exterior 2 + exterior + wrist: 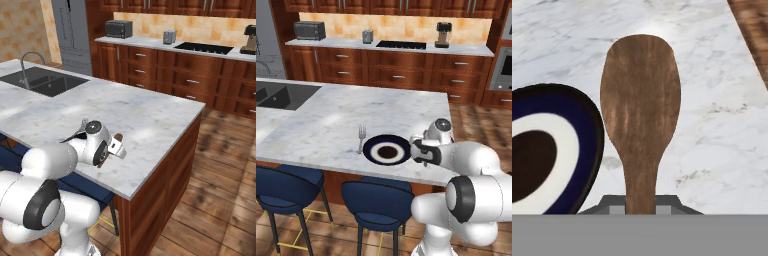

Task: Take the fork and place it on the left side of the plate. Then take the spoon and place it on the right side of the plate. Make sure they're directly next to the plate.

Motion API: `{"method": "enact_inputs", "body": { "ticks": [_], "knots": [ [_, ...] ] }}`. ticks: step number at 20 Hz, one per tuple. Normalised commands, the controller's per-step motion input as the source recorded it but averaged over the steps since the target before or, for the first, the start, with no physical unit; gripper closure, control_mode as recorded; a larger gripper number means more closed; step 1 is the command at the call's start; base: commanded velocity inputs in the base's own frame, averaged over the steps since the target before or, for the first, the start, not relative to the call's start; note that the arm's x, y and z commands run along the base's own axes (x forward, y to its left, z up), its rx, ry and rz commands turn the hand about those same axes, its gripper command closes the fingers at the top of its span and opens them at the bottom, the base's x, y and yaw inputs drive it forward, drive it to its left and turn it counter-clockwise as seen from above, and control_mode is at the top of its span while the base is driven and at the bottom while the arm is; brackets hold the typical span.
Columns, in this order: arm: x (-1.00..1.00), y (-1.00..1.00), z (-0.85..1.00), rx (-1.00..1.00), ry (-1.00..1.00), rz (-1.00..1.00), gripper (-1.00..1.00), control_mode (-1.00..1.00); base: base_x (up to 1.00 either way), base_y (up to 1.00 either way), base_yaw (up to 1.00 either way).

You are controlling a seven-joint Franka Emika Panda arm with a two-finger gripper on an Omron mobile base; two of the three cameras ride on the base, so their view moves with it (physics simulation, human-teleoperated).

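My gripper (641, 205) is shut on the handle of the brown wooden spoon (640, 95), whose oval bowl points away from the hand over the marble counter. The spoon hangs just right of the plate (587, 130), close to its dark navy rim; I cannot tell whether it touches the counter. In the left base view the plate (387, 150) lies near the counter's front edge. The silver fork (361, 137) lies directly at its left side. My gripper shows just right of the plate there. In the right base view the spoon (118, 137) sticks out past my wrist.
The marble island (331, 115) holds a sink (281, 95) at its far left. Blue stools (376, 200) stand under the front edge. The island's right edge drops to the wood floor (215, 200). A back counter (391, 47) carries appliances.
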Motion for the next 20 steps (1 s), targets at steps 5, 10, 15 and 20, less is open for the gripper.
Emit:
{"method": "enact_inputs", "body": {
  "ticks": [5,10,15,20],
  "knots": [
    [0.21,0.00,-0.15,0.01,0.00,0.00,1.00,-1.00,0.00,0.00,0.00],
    [0.28,0.00,-0.16,0.03,0.00,0.00,1.00,-1.00,0.00,0.00,0.00],
    [0.30,0.00,-0.18,0.03,0.00,0.00,1.00,-1.00,0.00,0.00,0.00],
    [0.25,0.00,-0.18,0.02,0.00,0.00,1.00,-1.00,0.00,0.00,0.00]
  ]
}}
